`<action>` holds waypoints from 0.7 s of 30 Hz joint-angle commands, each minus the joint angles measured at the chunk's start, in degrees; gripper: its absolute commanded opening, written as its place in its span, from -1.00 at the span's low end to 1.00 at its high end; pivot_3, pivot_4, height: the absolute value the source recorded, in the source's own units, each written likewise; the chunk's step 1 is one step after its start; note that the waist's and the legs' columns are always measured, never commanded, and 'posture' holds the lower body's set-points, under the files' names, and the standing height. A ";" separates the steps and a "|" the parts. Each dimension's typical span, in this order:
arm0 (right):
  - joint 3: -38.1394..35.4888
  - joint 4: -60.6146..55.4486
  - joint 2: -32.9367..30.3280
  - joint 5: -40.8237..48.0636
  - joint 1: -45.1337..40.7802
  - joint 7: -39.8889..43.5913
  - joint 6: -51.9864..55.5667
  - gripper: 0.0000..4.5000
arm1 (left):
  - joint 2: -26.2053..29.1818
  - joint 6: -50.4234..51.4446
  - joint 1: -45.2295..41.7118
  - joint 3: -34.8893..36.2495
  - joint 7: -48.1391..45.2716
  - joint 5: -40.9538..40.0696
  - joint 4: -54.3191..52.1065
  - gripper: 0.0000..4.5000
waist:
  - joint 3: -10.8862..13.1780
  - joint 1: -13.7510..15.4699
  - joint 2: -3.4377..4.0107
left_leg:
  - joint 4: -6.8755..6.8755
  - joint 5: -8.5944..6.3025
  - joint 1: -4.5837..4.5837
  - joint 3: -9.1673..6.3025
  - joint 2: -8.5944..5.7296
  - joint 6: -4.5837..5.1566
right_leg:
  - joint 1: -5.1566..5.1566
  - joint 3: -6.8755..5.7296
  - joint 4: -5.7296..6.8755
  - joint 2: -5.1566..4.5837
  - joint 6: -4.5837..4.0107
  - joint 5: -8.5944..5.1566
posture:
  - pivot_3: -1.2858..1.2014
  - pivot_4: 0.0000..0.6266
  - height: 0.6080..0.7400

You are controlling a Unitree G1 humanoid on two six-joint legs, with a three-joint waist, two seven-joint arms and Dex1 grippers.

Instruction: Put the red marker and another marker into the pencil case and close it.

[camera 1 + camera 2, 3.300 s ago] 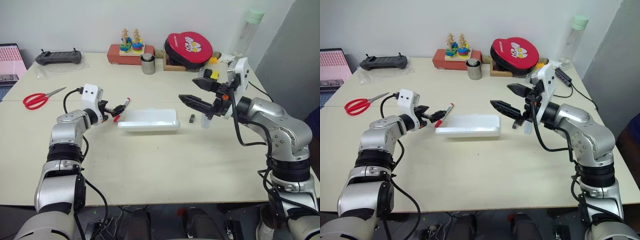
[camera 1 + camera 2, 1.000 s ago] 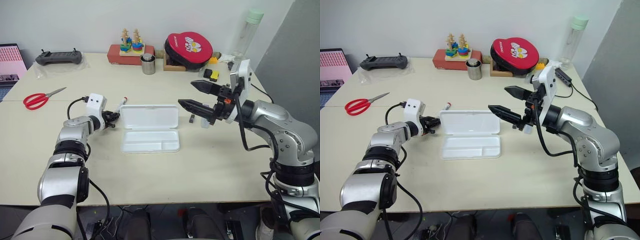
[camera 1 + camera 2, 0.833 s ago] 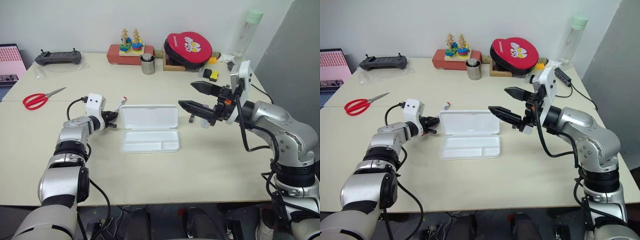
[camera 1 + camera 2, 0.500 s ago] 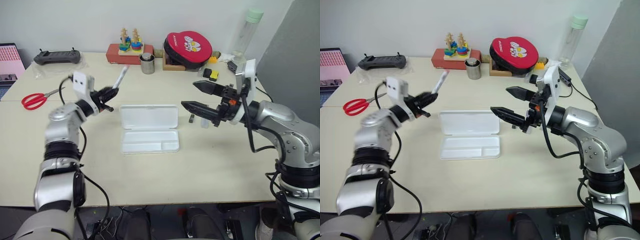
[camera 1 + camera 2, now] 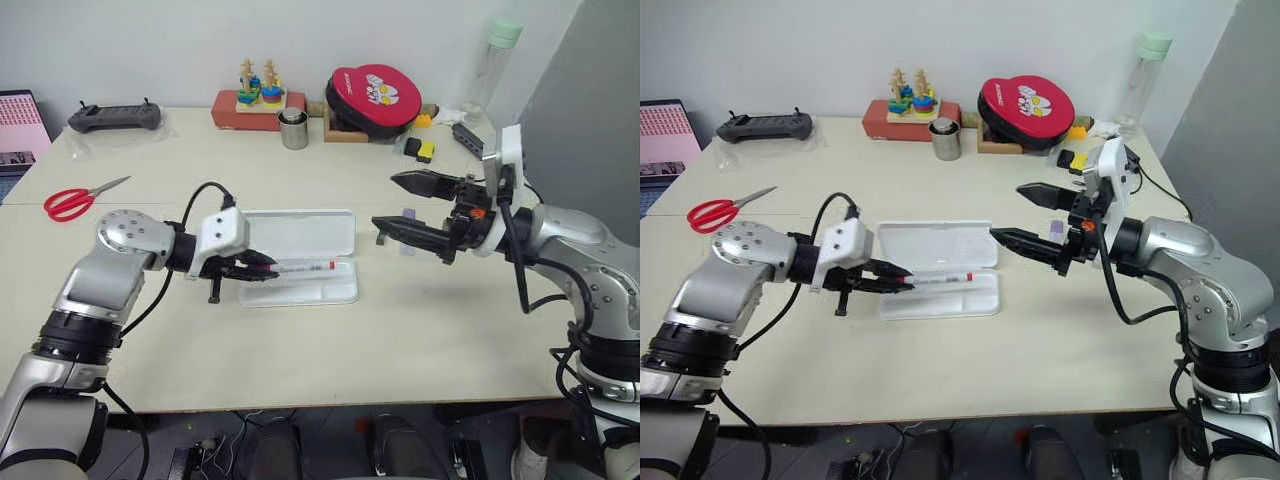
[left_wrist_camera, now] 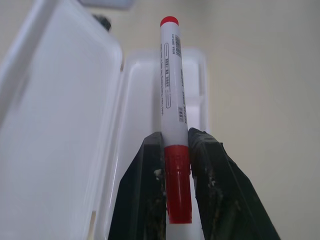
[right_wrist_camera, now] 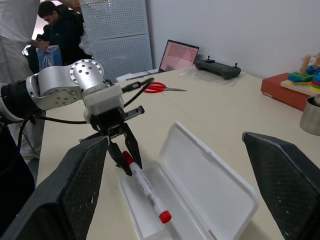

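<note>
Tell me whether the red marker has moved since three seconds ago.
Yes. The red marker, then at the closed case's left end, now lies over the open case's lower tray, gripped by the left claw.

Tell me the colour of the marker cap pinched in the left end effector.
Red cap on the red marker; clearest in the left wrist view.
</note>
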 commanded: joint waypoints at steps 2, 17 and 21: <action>-0.65 -3.42 0.06 0.19 1.10 -1.24 -0.72 1.00 | -3.25 -3.53 -3.53 -0.80 0.87 2.14 3.80 -0.81 | 0.00 0.13 0.00 | -0.01 0.00 -0.05 -0.01 0.00 0.00 | -0.03 -0.04 0.01 0.00 0.03 0.01 | 0.03 -0.52 1.00; 1.67 -2.31 0.57 -2.85 4.39 -4.01 -0.91 1.00 | -6.71 -4.97 -5.92 -0.25 1.11 3.99 8.44 -0.26 | 0.00 0.01 0.00 | -0.07 -0.03 -0.06 -0.05 0.00 0.04 | -0.04 -0.06 0.03 0.03 0.24 0.13 | 0.03 -0.52 1.00; 3.05 -0.55 1.07 -5.45 4.68 -4.65 -1.35 1.00 | -6.75 -4.38 -5.18 -0.16 1.59 3.90 6.87 0.07 | 0.00 0.01 0.00 | -0.07 -0.03 -0.06 -0.05 0.00 0.04 | -0.04 -0.06 0.03 0.03 0.24 0.12 | 0.03 -0.52 1.00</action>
